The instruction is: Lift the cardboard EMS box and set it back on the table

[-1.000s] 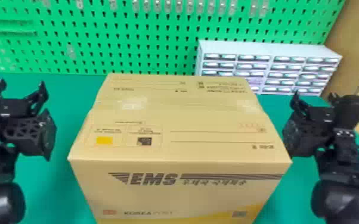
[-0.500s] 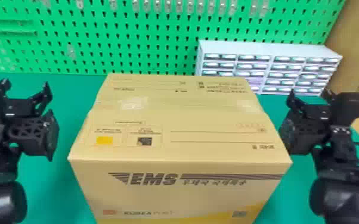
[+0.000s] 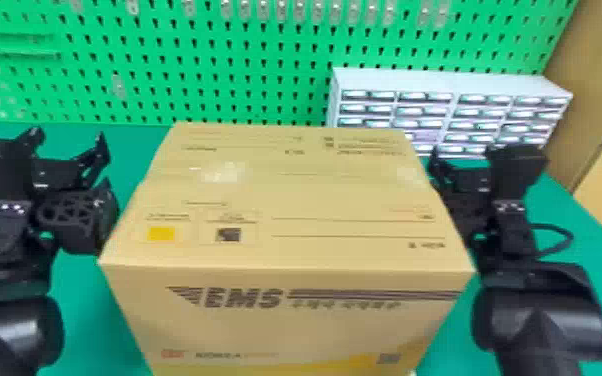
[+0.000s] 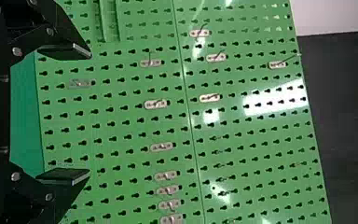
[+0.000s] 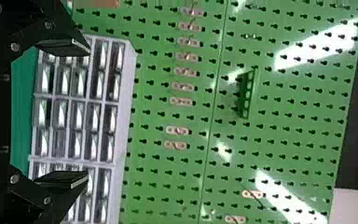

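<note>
The cardboard EMS box (image 3: 290,195) is big and shut, right in the middle of the head view and down to the bottom edge. Its bottom is cut off there, so I can't tell if it sits on the green table (image 3: 82,310). The top has a yellow square (image 3: 161,233) near its front left corner, with a dark square (image 3: 228,234) just beside it.

The left gripper (image 3: 71,145) is at the left of the frame, next to the box. Its two fingers are wide apart with nothing between them. The right gripper (image 3: 464,161) is on the right, close by the box's other side, and its fingers are wide apart too. I can't tell if either one touches the box.

A green pegboard (image 3: 245,65) stands across the top. A pale drawer cabinet (image 3: 440,81) is at the upper right.
</note>
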Tool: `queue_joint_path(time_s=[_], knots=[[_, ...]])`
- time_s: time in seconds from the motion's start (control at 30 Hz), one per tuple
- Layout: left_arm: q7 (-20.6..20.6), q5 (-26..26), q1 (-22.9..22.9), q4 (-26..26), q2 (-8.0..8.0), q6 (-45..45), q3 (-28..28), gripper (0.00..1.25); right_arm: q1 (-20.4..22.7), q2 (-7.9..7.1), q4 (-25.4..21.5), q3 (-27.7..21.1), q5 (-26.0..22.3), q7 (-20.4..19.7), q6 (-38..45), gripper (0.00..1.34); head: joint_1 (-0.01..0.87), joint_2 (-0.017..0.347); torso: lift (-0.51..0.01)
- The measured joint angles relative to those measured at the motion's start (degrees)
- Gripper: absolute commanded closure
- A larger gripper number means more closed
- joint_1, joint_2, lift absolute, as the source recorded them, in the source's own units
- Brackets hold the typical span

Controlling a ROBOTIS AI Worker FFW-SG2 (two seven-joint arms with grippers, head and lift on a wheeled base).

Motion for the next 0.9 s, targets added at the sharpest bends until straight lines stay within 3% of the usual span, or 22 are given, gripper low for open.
queue_joint_path(time_s=[0.3,0.9], knots=[[0.0,0.0,-0.7,0.2,0.01,0.2,-1.7,0.37,-0.8,0.22,0.7,3.3,0.4,-1.2,0.0,0.34,0.678,-0.014,-0.096],[0.0,1.2,-0.5,0.1,0.01,0.4,-4.9,0.37,-1.3,0.21,0.7,3.1,0.4,-1.2,0.0,0.34,0.678,-0.014,-0.096]])
